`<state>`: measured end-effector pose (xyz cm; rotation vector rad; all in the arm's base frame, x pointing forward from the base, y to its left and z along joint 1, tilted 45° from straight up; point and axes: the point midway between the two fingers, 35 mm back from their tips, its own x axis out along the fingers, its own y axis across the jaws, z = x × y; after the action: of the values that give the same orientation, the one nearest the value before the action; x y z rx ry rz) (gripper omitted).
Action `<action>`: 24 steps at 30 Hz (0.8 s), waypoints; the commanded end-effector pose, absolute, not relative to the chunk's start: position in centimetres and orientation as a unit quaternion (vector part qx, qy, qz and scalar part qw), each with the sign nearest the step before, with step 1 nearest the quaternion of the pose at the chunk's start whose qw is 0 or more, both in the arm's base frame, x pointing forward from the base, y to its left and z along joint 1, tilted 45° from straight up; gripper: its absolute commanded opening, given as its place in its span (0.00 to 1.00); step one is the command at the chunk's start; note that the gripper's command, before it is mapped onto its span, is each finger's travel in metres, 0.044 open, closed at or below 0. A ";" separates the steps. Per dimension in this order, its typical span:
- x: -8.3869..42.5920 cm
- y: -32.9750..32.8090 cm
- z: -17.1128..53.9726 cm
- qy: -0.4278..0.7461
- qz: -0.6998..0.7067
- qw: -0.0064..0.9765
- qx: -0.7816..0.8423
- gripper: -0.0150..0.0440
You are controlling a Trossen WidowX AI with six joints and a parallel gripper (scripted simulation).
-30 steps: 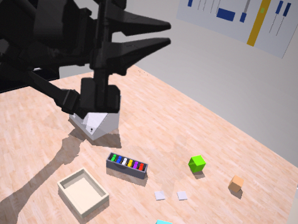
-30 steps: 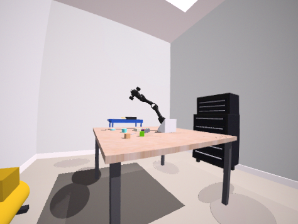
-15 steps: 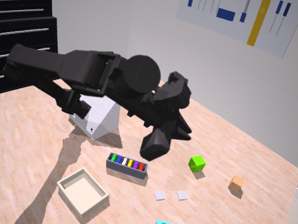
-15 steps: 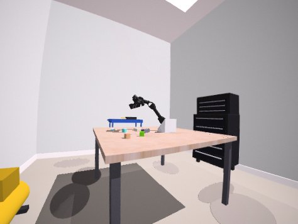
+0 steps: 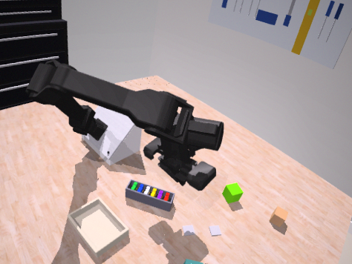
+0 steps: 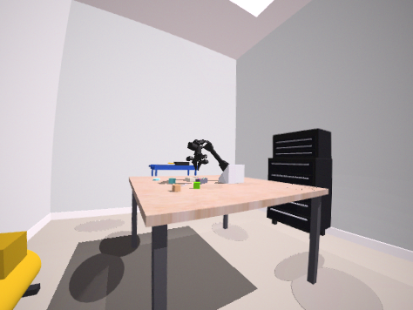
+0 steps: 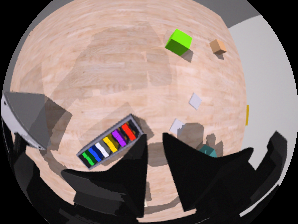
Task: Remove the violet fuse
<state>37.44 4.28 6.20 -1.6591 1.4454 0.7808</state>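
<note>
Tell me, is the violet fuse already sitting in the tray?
No, the violet fuse stands in the fuse block between yellow and red, and the tray holds nothing.

1. A workshop: a black tool chest [image 6: 301, 174] with drawers stands against the grey wall beside the wooden surface [image 6: 226, 193].
2. A tool board [image 5: 282, 22] hangs on the wall beyond that surface.

violet fuse [image 5: 160, 193] in grey fuse block [image 5: 148, 200], cream tray [image 5: 98, 227], lime cube [image 5: 232, 193]
</note>
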 end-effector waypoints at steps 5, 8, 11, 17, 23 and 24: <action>33.7 1.0 4.3 0.579 0.412 0.129 -0.692 0.38; 33.6 1.0 4.3 0.579 0.412 0.129 -0.692 0.38; 33.6 1.0 4.3 0.579 0.412 0.129 -0.692 0.38; 33.7 0.9 4.3 0.579 0.412 0.129 -0.692 0.38; 33.7 0.6 3.9 0.579 0.412 0.129 -0.692 0.38; 33.7 0.5 3.8 0.579 0.411 0.129 -0.692 0.38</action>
<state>33.79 0.95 4.10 -2.0049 1.6743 1.1896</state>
